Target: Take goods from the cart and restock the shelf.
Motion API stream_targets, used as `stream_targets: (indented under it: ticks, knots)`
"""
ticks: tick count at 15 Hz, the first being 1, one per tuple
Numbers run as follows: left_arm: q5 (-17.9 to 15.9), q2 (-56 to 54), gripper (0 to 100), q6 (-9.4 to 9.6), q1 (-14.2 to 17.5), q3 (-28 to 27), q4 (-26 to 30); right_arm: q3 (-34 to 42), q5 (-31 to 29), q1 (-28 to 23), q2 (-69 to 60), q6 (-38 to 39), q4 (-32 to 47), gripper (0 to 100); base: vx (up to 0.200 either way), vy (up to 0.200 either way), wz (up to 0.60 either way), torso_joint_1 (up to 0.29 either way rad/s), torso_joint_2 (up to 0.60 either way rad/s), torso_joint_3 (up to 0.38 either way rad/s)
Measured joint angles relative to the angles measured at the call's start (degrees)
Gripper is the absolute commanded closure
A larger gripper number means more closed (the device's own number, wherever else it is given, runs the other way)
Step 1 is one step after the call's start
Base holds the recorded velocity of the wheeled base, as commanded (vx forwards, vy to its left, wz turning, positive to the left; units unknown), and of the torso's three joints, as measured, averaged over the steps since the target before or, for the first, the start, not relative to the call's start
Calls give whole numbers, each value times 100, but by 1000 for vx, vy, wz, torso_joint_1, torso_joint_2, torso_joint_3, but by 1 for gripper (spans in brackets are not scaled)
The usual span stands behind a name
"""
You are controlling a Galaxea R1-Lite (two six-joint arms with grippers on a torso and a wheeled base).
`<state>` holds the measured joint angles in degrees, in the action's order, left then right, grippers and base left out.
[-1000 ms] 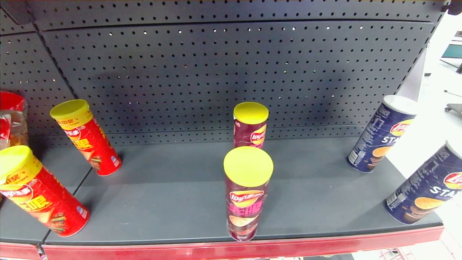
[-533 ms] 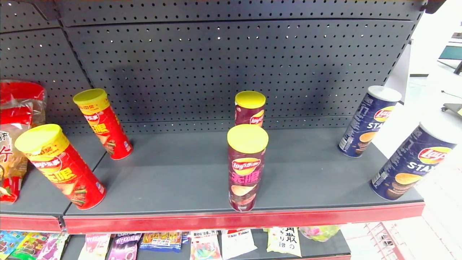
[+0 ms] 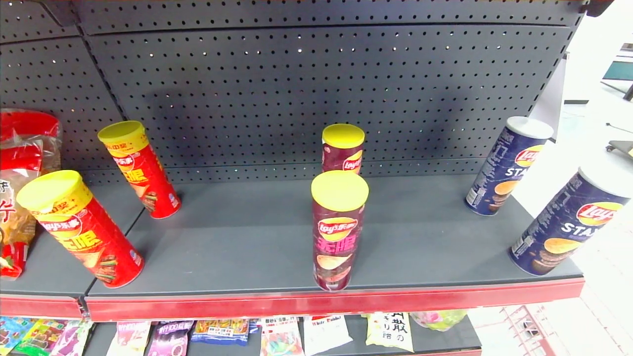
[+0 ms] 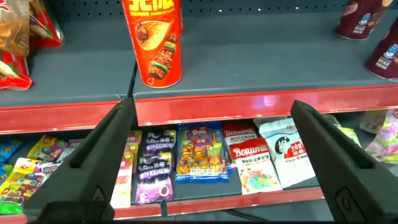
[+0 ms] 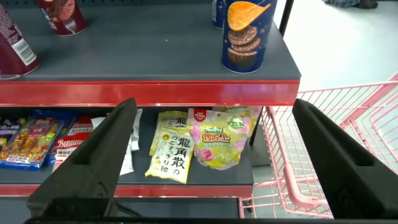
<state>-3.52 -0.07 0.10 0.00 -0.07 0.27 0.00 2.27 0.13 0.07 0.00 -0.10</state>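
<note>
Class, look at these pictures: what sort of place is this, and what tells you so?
Probably a supermarket aisle. A pegboard-backed shelf with a red front edge holds chip canisters in matching pairs, snack packets lie on the level below, and a pink wire cart stands at the right.

The matt dark-grey metal shelf [image 3: 237, 237] carries a glossy maroon chip tube [image 3: 337, 242] with a smooth yellow plastic lid [image 3: 339, 190].

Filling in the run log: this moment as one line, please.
left gripper: open, empty | right gripper: open, empty | shelf: six cans standing | cart: low, right of shelf
</note>
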Motion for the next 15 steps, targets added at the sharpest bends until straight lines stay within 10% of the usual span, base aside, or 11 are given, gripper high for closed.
stream_targets:
  ticks: [15]
  knots:
    - [0,0,0,-2,-2,-2,0,0,-27,-6,-5,13,-1,0,0,0,0,0,0,0]
